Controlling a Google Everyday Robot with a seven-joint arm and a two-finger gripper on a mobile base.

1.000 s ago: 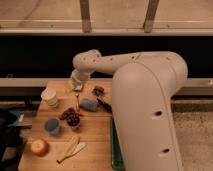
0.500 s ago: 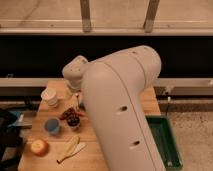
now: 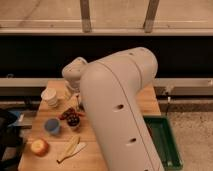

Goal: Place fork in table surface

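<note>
The light-brown wooden table surface (image 3: 150, 102) lies under my big white arm (image 3: 120, 115), which covers its middle. The arm's wrist (image 3: 75, 74) hangs over the table's far left part, beside the white cup (image 3: 50, 96). My gripper (image 3: 77, 101) sits just below the wrist as a small white part, mostly hidden behind the arm. The fork is partly hidden; a thin silvery utensil shows.
A blue cup (image 3: 52, 126), a dark red cluster (image 3: 71, 117), an orange round fruit (image 3: 39, 147) and pale yellow banana-like pieces (image 3: 71, 148) lie on the table's left part. A green tray (image 3: 163, 143) stands at the right edge. A dark object (image 3: 7, 131) sits off the left side.
The arm has swung across the view and now covers the table's middle and the green tray's left side. The gripper and the grey object seen beside it earlier are now hidden behind it.
</note>
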